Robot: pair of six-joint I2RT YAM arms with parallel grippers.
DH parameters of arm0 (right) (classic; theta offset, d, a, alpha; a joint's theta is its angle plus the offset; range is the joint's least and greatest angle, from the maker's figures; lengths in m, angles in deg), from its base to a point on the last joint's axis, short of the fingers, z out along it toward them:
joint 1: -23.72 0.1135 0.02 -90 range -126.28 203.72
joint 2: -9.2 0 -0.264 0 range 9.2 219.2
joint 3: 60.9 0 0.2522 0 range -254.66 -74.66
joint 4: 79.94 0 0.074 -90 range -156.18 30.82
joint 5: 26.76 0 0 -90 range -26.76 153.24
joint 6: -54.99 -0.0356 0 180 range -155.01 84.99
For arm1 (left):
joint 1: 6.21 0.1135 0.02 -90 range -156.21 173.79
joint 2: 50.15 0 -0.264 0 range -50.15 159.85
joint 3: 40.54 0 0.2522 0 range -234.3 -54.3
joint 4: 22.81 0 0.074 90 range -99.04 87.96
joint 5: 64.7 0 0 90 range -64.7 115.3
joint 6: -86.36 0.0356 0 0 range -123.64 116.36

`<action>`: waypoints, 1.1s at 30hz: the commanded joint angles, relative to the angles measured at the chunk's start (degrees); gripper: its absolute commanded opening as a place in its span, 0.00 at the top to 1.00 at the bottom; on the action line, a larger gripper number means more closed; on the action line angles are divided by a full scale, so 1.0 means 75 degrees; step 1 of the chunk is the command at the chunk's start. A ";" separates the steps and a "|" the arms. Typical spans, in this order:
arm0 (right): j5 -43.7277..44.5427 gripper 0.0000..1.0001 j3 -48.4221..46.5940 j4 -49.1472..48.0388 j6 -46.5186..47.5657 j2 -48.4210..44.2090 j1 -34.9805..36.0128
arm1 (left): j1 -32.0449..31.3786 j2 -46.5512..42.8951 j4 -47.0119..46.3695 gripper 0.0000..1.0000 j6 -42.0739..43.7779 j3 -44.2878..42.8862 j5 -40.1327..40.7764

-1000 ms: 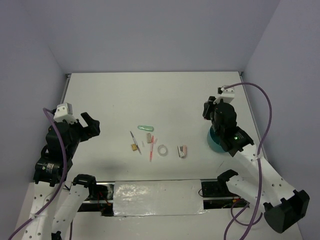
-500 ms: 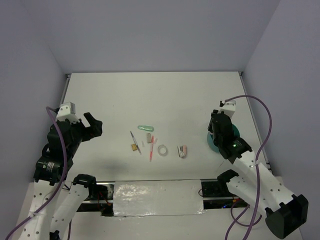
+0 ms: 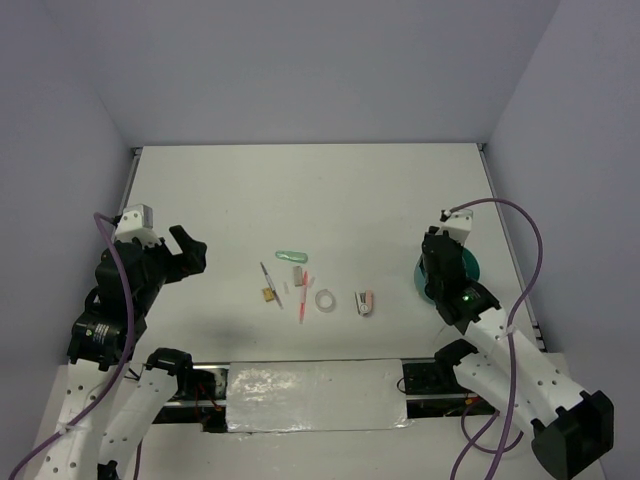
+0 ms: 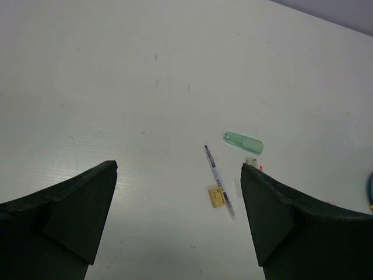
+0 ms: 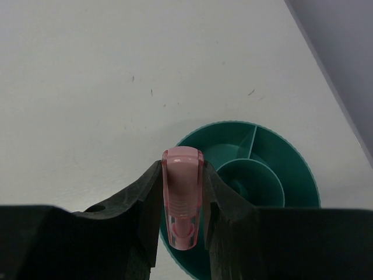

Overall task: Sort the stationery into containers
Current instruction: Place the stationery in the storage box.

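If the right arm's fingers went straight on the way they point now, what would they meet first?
Most likely the round teal divided cup: the right fingers, closed on a pink plastic piece, aim at its near side, though depth is unclear.

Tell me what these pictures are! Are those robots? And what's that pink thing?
Two robot arms sit on a white table, each ending in two fingers. One picture looks down from above; the other two come from cameras on the wrists, showing the dark fingers. On the table lie a grey pen, a pink-red pen, a mint green piece, a tape ring, a yellow-brown block and a mini stapler. The right fingers pinch a pink piece by the divided teal cup. The left fingers are wide open, empty.
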 commanded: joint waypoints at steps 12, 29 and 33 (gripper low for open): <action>0.0382 0.79 0.0206 -0.0770 0.0208 0.0257 -0.0033 | -0.0073 -0.0015 -0.0403 0.01 0.0196 0.0066 -0.0089; 0.0253 0.55 0.0323 -0.0782 0.0196 0.0046 -0.0033 | -0.0096 -0.0027 -0.0450 0.01 0.0243 0.0089 -0.0182; 0.0217 0.49 0.0299 -0.0770 0.0196 0.0058 -0.0033 | -0.0132 -0.0027 -0.0450 0.01 0.0243 0.0077 -0.0183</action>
